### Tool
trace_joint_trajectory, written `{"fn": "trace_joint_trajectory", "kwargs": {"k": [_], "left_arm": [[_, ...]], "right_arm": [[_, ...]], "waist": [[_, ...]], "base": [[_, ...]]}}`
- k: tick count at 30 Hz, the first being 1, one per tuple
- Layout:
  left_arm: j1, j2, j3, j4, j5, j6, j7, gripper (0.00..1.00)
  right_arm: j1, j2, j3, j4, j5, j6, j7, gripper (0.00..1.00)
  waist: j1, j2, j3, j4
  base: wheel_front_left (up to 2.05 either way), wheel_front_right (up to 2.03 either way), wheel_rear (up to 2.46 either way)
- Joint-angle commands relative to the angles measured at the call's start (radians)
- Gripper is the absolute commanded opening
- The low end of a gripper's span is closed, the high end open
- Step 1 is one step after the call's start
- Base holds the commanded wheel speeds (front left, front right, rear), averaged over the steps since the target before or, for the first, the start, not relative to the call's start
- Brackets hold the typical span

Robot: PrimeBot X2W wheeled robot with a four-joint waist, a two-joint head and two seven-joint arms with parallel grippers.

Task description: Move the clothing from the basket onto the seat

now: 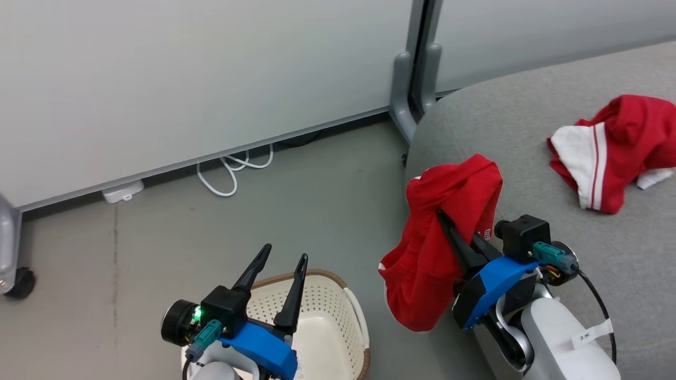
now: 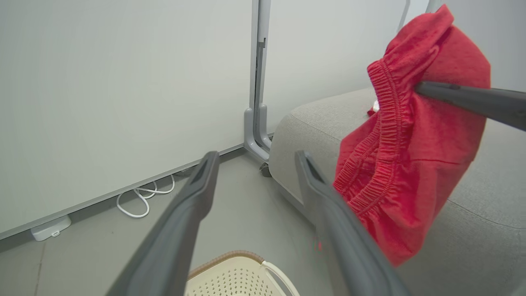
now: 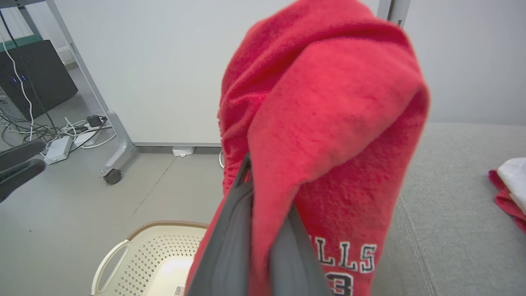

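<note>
Head view: right gripper [image 1: 458,232] at 4 o'clock, fingers pressed together, pinching red shorts [image 1: 422,264]; the fabric drapes over the fingertips and hangs down beside the wrist. The shorts hang over the line where the seat [image 1: 528,132] edge meets the floor [image 1: 237,227]; cannot tell if they touch the cushion. Other red garment [image 1: 618,148], with a white striped band, lies crumpled on the seat at 2 o'clock, well apart from the held shorts. Left gripper [image 1: 285,252] at 7 o'clock, fingers spread wide and empty, hovers above the basket [image 1: 327,306], which stands on the floor at 6 o'clock. White cable [image 1: 232,169] loops on the floor by the wall base at 9 to 10 o'clock; caster wheel [image 1: 21,282] at 9 o'clock. Left wrist view: own fingers spread, basket rim at 6 o'clock, shorts at 3 o'clock with elastic waistband [image 2: 386,135] showing, and a finger of the right gripper reaching into the fabric from 3 o'clock. Right wrist view: the shorts cover the closed fingers, white lettering [image 3: 349,257] at 5 o'clock, basket at 7 o'clock with a label [image 3: 178,290] inside, seat at 4 o'clock, other garment at the 3 o'clock edge.
</note>
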Motion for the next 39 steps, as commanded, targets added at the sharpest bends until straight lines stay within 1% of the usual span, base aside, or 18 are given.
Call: {"fn": "trace_joint_trajectory", "kwargs": {"k": [1, 11, 21, 28, 35, 39], "left_arm": [[-0.011, 0.004, 0.003, -0.004, -0.004, -0.007, -0.003, 1.0], [-0.021, 0.022, 0.005, -0.007, 0.002, -0.007, -0.003, 1.0], [-0.005, 0.033, 0.0, -0.006, 0.002, -0.005, -0.003, 1.0], [-0.009, 0.036, -0.007, -0.008, 0.005, -0.005, -0.003, 1.0], [-0.016, 0.047, -0.018, -0.009, 0.001, -0.005, -0.003, 1.0], [-0.02, 0.052, -0.008, -0.015, 0.005, -0.005, -0.003, 1.0]], "right_arm": [[0.002, 0.004, 0.0, -0.002, -0.003, 0.0, -0.006, 0.0], [0.013, 0.01, -0.009, 0.009, 0.003, 0.0, -0.019, 0.0], [0.026, 0.018, -0.019, 0.02, 0.008, 0.0, -0.033, 0.0], [0.028, 0.023, -0.026, 0.027, 0.01, 0.0, -0.045, 0.0], [0.02, 0.02, -0.041, 0.031, 0.011, 0.0, -0.054, 0.0], [-0.026, 0.021, -0.057, 0.025, 0.022, 0.0, -0.039, 0.0]], "waist": [[0.0, 0.0, 0.012, -0.064], [0.0, 0.0, 0.027, -0.221], [0.0, 0.0, 0.03, -0.32], [0.0, 0.0, 0.042, -0.341], [0.0, 0.0, 0.057, -0.329], [0.0, 0.0, 0.07, -0.328]], "base": [[0.0, 0.0, 0.0], [0.0, 0.0, 0.0], [0.0, 0.0, 0.0], [0.0, 0.0, 0.0], [0.0, 0.0, 0.0], [0.0, 0.0, 0.0]]}}
